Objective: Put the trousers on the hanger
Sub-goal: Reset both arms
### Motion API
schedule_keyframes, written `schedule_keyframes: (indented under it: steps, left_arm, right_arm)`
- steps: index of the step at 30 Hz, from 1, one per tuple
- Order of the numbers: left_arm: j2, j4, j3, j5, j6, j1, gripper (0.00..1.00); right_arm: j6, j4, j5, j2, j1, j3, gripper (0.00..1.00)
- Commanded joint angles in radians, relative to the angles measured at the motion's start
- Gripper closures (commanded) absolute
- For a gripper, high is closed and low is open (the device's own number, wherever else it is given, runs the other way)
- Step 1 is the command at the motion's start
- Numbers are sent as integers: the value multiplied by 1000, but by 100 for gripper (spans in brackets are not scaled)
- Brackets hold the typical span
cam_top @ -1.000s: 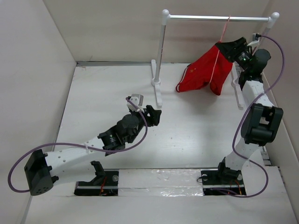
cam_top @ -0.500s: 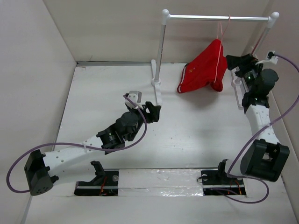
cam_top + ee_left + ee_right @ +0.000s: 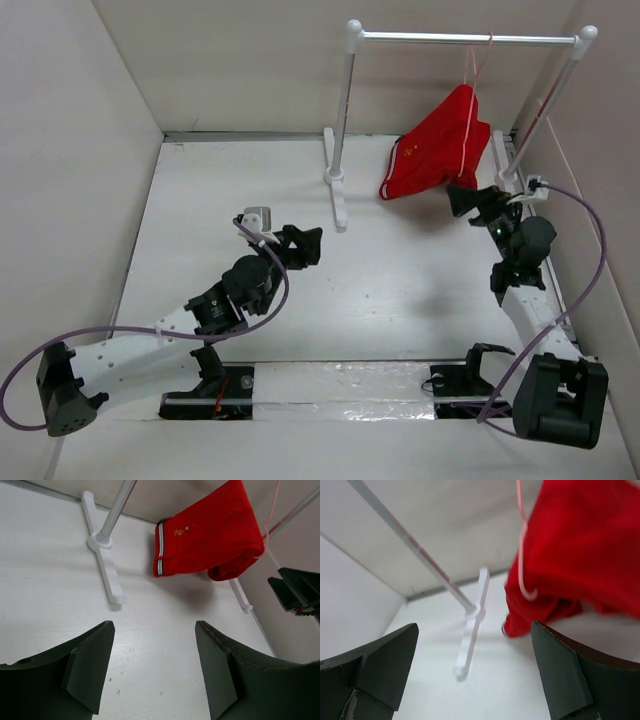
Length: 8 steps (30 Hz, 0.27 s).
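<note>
**Both pincers open and empty, trousers hanging on the rack**

The left pincer (image 3: 304,244) stood with its jaws apart and held nothing. It hovered above the middle of the white desk (image 3: 400,290), well apart from the clothing. The right pincer (image 3: 470,203) also had its jaws spread wide and empty. It sat near the lower right edge of the trousers (image 3: 440,150) without touching them.

The bright red trousers hung draped over the thin pinkish hanger (image 3: 523,540). The hanger was suspended from the metal bar of a white-posted rack (image 3: 470,39) at the far side of the desk.

Only the overhead view showed the whole arrangement: the hanger's hook over the bar just right of its middle, the cloth bunched below, and both arms reaching in from the near edge.

The left wrist view, looking between its own dark fingers, showed details the overhead view blurred: a white-grey striped band along the trousers' left edge, a small emblem beside it, and a soft shadow on the desk beneath. The right pincer's dark tips showed at that view's right edge.

The right wrist view was close and somewhat blurred. It showed the hanger's wire running down the front of the red cloth and ending in a small curved loop. Whether the lowest fold touched the desk could not be told.
</note>
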Motion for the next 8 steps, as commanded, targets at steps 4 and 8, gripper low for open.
schedule_keyframes:
  steps: [4,8]
  left_arm:
    - [-33,-76,-73,-52,-97,2,38]
    - [-28,-51,-89,-50,-102,2,36]
  right_arm:
    - [-81,18,-118,-11,31,-154,0]
    - [-150,-59,-141,-37,67,-143,0]
